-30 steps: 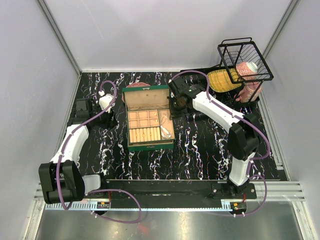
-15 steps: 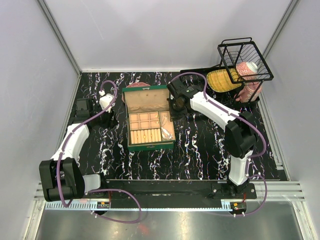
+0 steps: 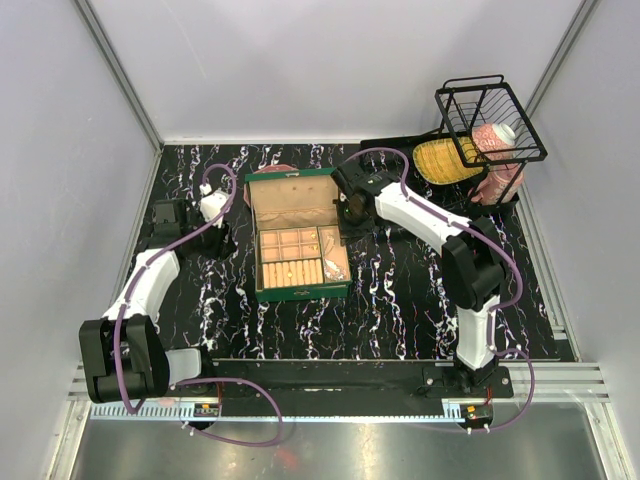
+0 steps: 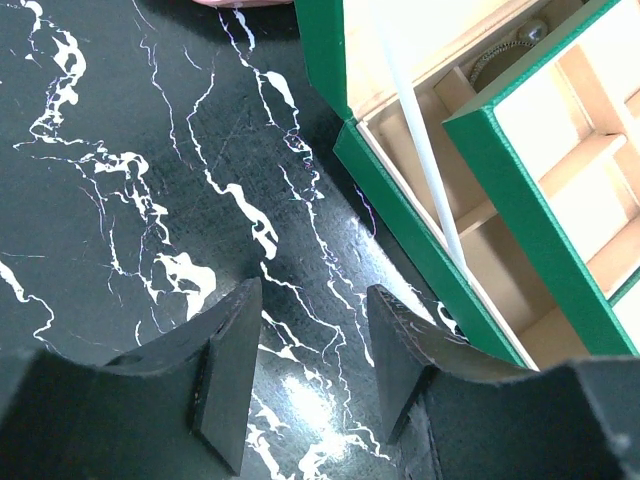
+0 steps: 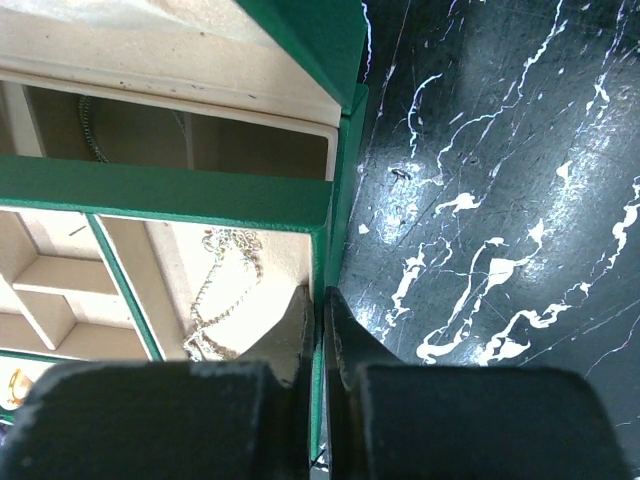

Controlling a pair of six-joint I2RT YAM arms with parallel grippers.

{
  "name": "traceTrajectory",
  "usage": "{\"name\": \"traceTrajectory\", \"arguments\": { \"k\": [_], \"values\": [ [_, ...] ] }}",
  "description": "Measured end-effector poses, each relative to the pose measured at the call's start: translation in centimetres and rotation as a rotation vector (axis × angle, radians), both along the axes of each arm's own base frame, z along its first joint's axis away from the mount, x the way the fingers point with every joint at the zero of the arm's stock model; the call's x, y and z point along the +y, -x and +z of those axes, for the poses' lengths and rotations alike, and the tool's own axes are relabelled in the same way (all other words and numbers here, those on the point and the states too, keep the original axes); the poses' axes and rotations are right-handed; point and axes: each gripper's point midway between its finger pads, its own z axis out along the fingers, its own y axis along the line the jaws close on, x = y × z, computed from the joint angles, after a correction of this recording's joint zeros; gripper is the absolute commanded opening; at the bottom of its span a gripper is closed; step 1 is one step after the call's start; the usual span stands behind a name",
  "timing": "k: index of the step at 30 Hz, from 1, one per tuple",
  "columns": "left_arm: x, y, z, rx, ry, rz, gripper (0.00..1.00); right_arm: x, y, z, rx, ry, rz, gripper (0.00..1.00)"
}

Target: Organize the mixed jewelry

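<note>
- The left gripper hangs released with its fingers spread over the black marbled tabletop, just left of the green jewelry box.
- The right gripper is clenched on the right wall of the box's inner tray.
- A silvery chain necklace lies heaped in the tray's long right compartment, just beside those fingers.
- A second chain shows in the lower layer behind the tray's back rim.
- A black wire basket stands at the far right corner.

Plain grey walls stand around the counter's far and side edges; its top is black with white streaks.
</note>
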Motion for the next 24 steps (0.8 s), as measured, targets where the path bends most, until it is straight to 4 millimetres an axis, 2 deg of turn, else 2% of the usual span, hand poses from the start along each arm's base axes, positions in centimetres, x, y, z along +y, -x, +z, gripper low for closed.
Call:
{"name": "traceTrajectory", "arguments": {
  "k": [8,15,24],
  "values": [
    [-0.3,0.1,-0.6,0.015,0.013,-0.013,0.49,0.2,-0.3,0.1,0.012,0.008,-0.002,0.0],
    [-1.2,0.6,-3.3,0.092,0.007,-0.05,0.48,0.3,-0.5,0.0,0.017,0.012,-0.002,0.0],
    [-4.1,2.0,-6.6,0.185,-0.025,-0.149,0.47,0.3,-0.5,0.0,0.017,0.014,-0.001,0.0]
  ]
}}
